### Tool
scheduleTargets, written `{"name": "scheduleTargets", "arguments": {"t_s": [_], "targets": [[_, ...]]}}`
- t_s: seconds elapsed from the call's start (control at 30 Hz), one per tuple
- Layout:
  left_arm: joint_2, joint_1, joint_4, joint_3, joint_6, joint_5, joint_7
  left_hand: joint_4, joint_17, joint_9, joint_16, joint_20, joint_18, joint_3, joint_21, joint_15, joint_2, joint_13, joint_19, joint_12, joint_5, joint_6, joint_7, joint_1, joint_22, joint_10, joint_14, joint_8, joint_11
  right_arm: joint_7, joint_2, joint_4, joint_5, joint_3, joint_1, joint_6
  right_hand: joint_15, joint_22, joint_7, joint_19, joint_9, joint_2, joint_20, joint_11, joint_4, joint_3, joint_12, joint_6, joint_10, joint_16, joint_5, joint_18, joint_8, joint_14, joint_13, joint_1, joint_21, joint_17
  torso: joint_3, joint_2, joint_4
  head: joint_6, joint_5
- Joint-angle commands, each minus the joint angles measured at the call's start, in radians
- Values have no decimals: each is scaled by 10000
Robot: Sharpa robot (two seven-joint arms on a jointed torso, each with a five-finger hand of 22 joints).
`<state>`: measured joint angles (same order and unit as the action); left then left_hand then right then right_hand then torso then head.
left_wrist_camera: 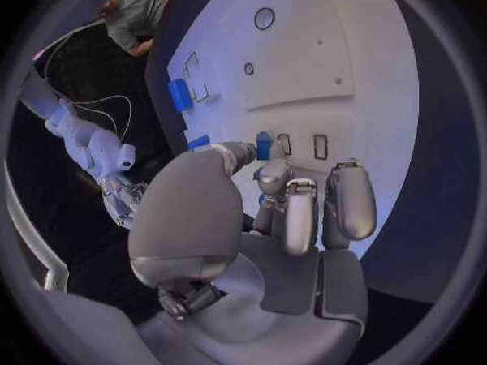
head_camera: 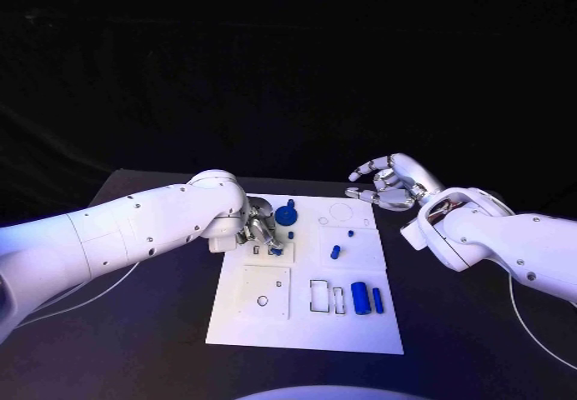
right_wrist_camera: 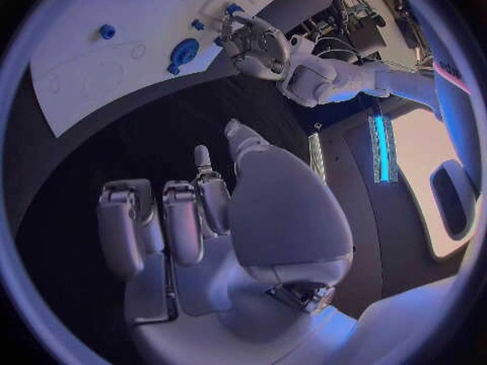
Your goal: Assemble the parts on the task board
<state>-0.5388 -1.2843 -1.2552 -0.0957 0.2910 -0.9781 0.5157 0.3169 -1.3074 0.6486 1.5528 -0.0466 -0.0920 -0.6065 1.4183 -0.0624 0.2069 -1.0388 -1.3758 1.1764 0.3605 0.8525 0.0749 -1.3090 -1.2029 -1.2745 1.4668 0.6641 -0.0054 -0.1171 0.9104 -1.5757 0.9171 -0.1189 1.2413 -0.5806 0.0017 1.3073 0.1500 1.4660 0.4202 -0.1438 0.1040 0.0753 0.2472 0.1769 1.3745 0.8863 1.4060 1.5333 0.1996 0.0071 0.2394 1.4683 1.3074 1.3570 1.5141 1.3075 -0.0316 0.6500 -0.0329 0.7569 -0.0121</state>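
Observation:
The white task board (head_camera: 361, 333) lies in the middle of the table. My left hand (head_camera: 255, 231) rests over its far left part. Thumb and a finger pinch a small blue part (left_wrist_camera: 264, 144), also seen under the fingertips (head_camera: 275, 249), beside two small slots (left_wrist_camera: 321, 146). A round blue part (head_camera: 286, 215) stands just behind that hand. Two small blue pieces (head_camera: 337, 250) sit mid-board, and two blue cylinders (head_camera: 361, 293) lie near the right edge. My right hand (head_camera: 391, 185) hovers off the board's far right corner, fingers loosely bent, holding nothing.
A square raised panel (head_camera: 266, 292) with small holes sits on the board's near left. Rectangular slots (head_camera: 321, 295) lie beside the cylinders. Black table (head_camera: 144, 333) surrounds the board, and a white cable (head_camera: 108, 287) trails under my left arm.

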Motion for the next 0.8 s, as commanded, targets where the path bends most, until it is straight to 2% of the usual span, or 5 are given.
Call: {"name": "scheduleTargets", "arguments": {"t_s": [0.03, 0.33, 0.57, 0.7, 0.8], "targets": [[-104, -8, -137, 6, -516, 941, -157, -1824, -2414, 299, 58, -20, 167, -1913, 70, 36, 102, -36, -28, -21, 242, 78, 71, 150, -65, -67, 974, 52, 64, -83, 2, -1, -84, 1, -10, 86, -35, 2162, 20, 613, 17, 50, 18, -58, 57, 23, 4, 75, -13, -42, 64, 115, 61, 752, 731, 11, -47, 1409, 8, -1, -7, -57, -14], [-649, -3, -743, 18, -1894, 1635, -393, -2284, -2418, 469, 61, 15, 204, -2394, 184, -26, 299, -234, -147, 134, 745, 350, -17, 662, -284, -361, 976, 68, -2, -118, 51, -9, -122, 1, -12, 58, -36, 2157, 19, 609, 17, 55, 16, -59, 70, 25, 6, 77, -11, -42, 75, 117, 63, 752, 732, 1, -54, 1409, 18, 6, -7, -127, 15], [-1039, 41, -1214, -21, -2625, 1047, -566, -2504, -2481, 573, 98, 75, 255, -2489, 305, -95, 465, -473, -298, 311, 1309, 560, -98, 933, -547, -611, 996, 88, -79, -137, 86, 0, -130, 0, -16, 52, -37, 2160, 18, 612, 17, 58, 15, -60, 85, 25, -2, 80, -17, -45, 87, 116, 65, 751, 723, -11, -50, 1404, 14, 12, -29, -114, 15], [-1145, 81, -1348, -72, -2868, 546, -552, -2574, -2524, 611, 122, 100, 275, -2492, 350, -122, 516, -572, -354, 382, 1538, 636, -129, 1020, -644, -706, 1009, 87, -109, -142, 91, 16, -132, -1, -24, 54, -37, 2160, 18, 612, 17, 58, 15, -60, 85, 25, -2, 80, -17, -45, 87, 116, 65, 751, 723, -11, -50, 1404, 12, 9, -24, -91, -17], [-1160, 119, -1367, -108, -2964, 234, -466, -2610, -2540, 633, 130, 117, 287, -2493, 378, -138, 537, -616, -390, 411, 1674, 681, -149, 1071, -706, -755, 1014, 84, -128, -147, 91, 26, -130, -2, -28, 50, -37, 2160, 18, 612, 17, 58, 15, -60, 85, 25, -2, 80, -17, -45, 87, 116, 65, 751, 723, -11, -50, 1404, -3, 12, -15, -69, -47]]}}
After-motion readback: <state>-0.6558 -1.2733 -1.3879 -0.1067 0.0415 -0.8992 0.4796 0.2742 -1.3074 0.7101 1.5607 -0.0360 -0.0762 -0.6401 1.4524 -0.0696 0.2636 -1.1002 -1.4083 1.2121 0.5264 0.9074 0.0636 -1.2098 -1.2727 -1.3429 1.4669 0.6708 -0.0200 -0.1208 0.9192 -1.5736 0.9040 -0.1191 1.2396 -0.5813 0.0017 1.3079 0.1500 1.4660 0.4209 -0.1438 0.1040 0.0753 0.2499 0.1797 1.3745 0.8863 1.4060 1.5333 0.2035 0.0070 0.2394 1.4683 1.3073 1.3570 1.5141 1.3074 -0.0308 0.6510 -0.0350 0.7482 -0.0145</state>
